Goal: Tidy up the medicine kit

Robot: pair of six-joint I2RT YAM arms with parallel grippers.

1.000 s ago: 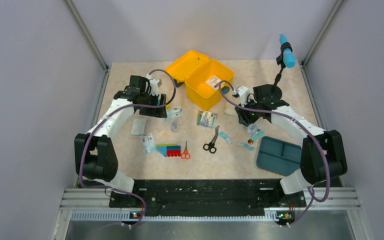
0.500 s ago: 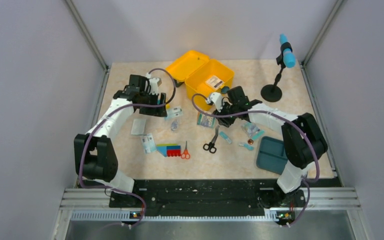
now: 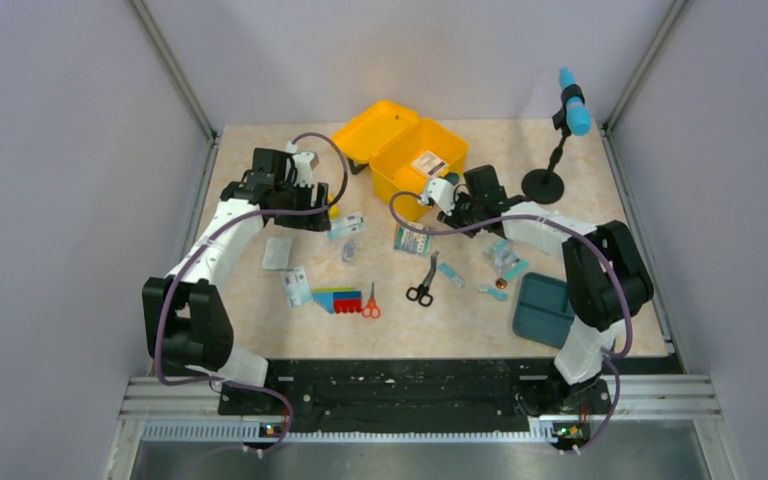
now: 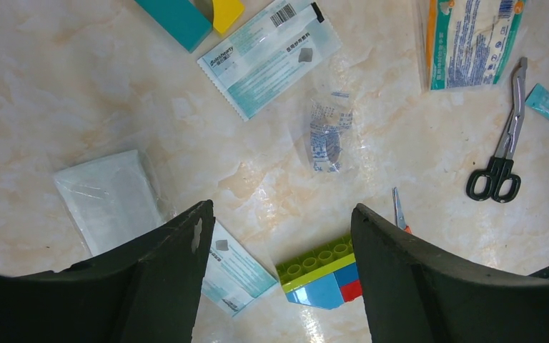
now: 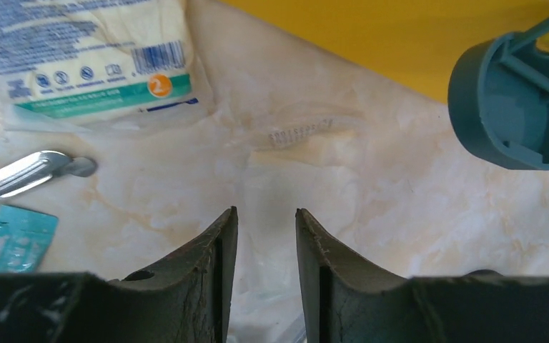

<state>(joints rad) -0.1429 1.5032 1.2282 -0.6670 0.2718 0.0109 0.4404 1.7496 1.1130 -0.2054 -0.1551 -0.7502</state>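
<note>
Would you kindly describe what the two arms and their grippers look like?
Both arms have white link shells and black joint housings: left arm, right arm. A purple cable loops along each. The left gripper and right gripper have matte black, tapered fingers. No markings are legible.

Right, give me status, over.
Left gripper open, empty. Right gripper narrowly parted beside yellow plastic medicine kit box, load unclear. Lid open; black-handled scissors and packets loose outside.

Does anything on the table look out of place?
Yes: a multicoloured toy block lies beside the orange scissors, among the medical packets. It is a toy, not a medical supply.
</note>
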